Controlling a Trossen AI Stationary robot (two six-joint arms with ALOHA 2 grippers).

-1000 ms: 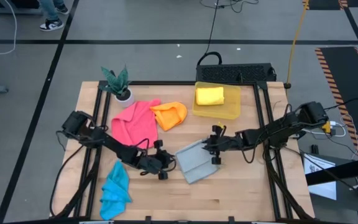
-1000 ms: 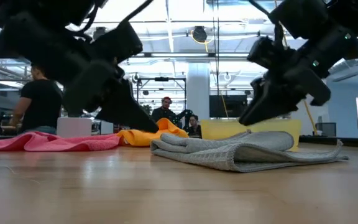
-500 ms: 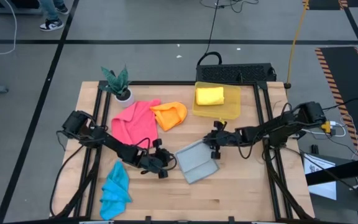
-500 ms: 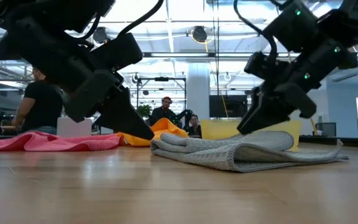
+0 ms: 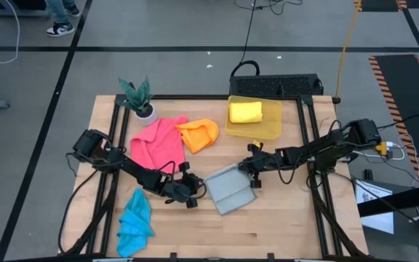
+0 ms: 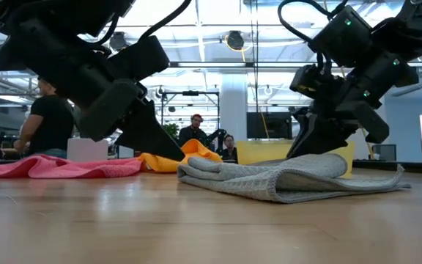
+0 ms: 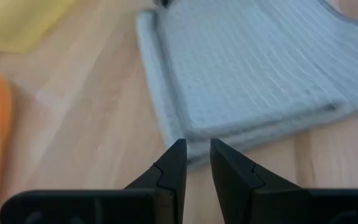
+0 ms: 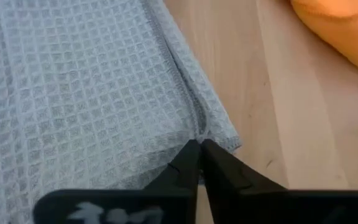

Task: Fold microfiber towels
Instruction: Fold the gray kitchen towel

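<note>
The grey towel [image 5: 230, 189] lies folded flat near the middle of the wooden surface [image 5: 289, 218], and both of your arms meet at it. Your right end effector [image 8: 199, 149] is clenched on the towel's corner at the edge toward the yellow bin [image 5: 271, 131], fingers pressed together with the waffle weave bunched at their tips, which looks like a pinch taken to lift that corner for another fold. Your left end effector [image 7: 193, 155] sits at the other corner of that same edge, fingers a narrow gap apart with the tips at the folded edge; whether any cloth lies between them cannot be told, so it may be pinning the edge.

Beyond the grey towel, toward the potted plant [image 5: 138, 98], the pink towel [image 5: 157, 143] and orange towel [image 5: 199, 135] lie crumpled and touching. The blue towel [image 5: 134, 220] is heaped near the surface's front edge, well apart from the grey one. A yellow towel [image 5: 245, 112] rests folded in the bin.

Behind the surface, the level view shows a bright hall with people [image 6: 48, 121] at workstations.
</note>
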